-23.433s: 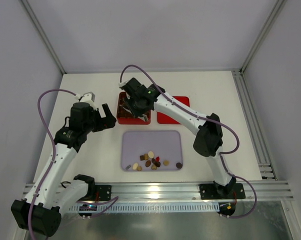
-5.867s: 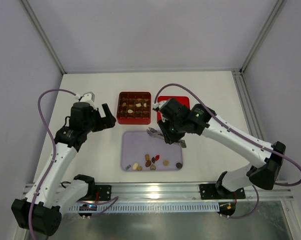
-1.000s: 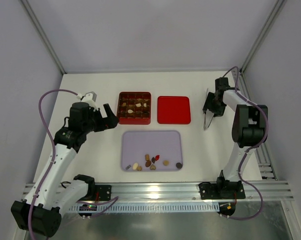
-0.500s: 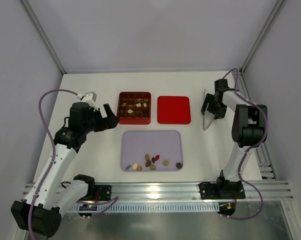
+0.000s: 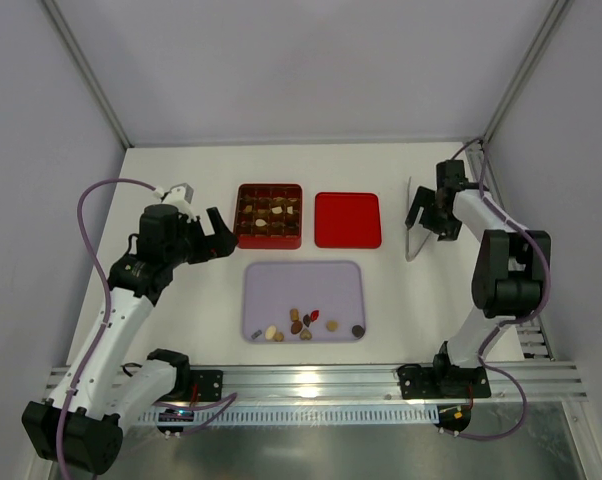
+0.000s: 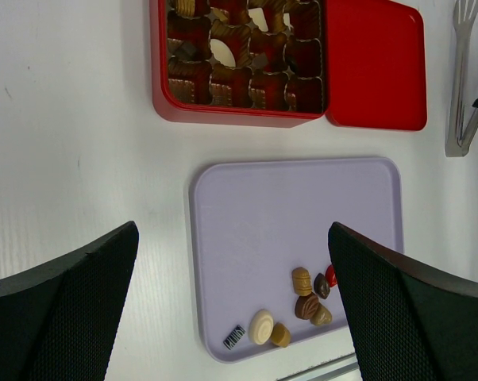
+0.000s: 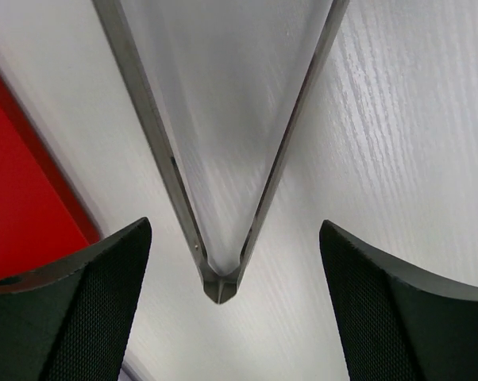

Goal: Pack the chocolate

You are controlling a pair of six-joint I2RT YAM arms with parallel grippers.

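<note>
**Current state.** The chocolates [image 5: 297, 326] not yet packed lie loose in a small cluster near the front edge of the lilac tray [image 6: 294, 198]. They are a mix of dark brown, tan and cream pieces plus one reddish piece. Further pieces sit in compartments of the red box [image 5: 269, 213], which stands open behind the tray. The red lid [image 5: 347, 219] lies flat just beside the box on its right.

**Right arm.** The right gripper [image 7: 233, 238] is released. Its jaws are spread to either side of the hinged end of the metal tongs [image 5: 413, 226] and touch neither arm of the tool. The tongs rest flat on the table [image 5: 431, 300], to the right of the lid and well apart from the tray.

**Left arm.** The left gripper [image 5: 218, 231] is also released and holds nothing. It hovers left of the box, with its camera looking down on the box, lid and tray.

**Step in hand.** Judged from this layout, packing is incomplete and the current step concerns the red lid, not a sweet.

**Next move.** If the lid is to be taken up, the jaws must descend squarely over its edge. The tongs stay on the table while the right gripper goes to the red lid.
</note>
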